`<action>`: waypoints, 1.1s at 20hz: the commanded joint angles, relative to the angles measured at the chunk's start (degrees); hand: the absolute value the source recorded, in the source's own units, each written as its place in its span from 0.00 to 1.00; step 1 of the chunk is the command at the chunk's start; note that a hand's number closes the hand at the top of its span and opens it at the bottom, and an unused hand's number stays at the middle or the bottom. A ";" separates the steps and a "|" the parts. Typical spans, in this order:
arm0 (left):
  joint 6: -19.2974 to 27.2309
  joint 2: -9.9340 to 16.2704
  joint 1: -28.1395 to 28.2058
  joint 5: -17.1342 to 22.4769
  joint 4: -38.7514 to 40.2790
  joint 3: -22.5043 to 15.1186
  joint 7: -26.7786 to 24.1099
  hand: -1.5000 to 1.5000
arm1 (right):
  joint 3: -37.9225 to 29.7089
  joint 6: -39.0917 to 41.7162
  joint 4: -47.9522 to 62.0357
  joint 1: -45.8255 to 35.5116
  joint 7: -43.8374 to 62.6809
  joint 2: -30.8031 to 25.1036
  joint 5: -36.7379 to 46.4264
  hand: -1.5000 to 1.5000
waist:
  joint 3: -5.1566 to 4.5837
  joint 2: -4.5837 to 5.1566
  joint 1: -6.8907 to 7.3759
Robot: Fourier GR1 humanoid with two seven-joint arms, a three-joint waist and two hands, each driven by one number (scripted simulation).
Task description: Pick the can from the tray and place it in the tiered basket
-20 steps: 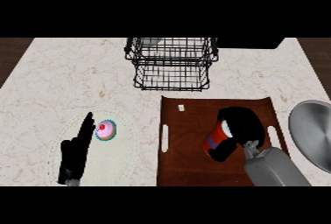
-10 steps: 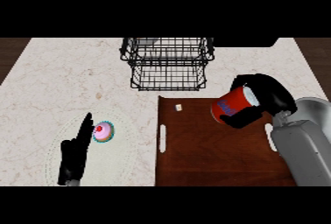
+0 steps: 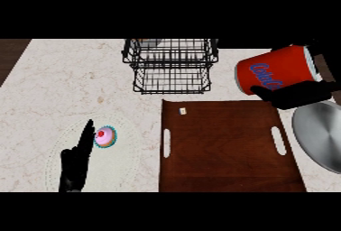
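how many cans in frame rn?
1. The red can is lifted off the tray, held in the right hand, right of the tiered basket. Nothing can-like on the tray; the basket's upper tier is partly cut off by the frame.

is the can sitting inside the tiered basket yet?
No: the right hand holds the can in the air, to the right of the tiered basket and beyond the tray.
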 commanded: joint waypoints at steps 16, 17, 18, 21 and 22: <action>-1.82 -1.25 -1.70 -2.39 0.35 0.80 1.52 0.50 | 1.87 -6.74 25.38 -28.16 6.12 6.22 7.76 1.00 | -0.04 0.63 1.77; -3.15 -0.06 0.37 -1.09 -3.33 1.26 2.72 0.50 | 0.81 -5.83 26.81 -30.76 7.17 5.97 6.98 1.00 | -0.03 0.51 1.79; -2.01 -0.92 -2.42 -1.64 0.26 2.38 2.55 0.50 | 0.84 -7.40 28.33 -29.79 5.54 6.75 7.46 1.00 | -0.03 0.55 1.40; -1.92 -2.22 -2.81 -2.37 2.41 1.84 -0.46 0.50 | 1.62 -9.75 36.59 -31.51 -0.81 7.75 8.59 1.00 | -0.04 0.76 1.79; -4.17 -0.30 0.47 -1.61 0.81 2.04 -0.92 0.50 | 2.02 -7.99 34.73 -32.56 1.80 8.91 7.77 1.00 | -0.03 0.53 1.56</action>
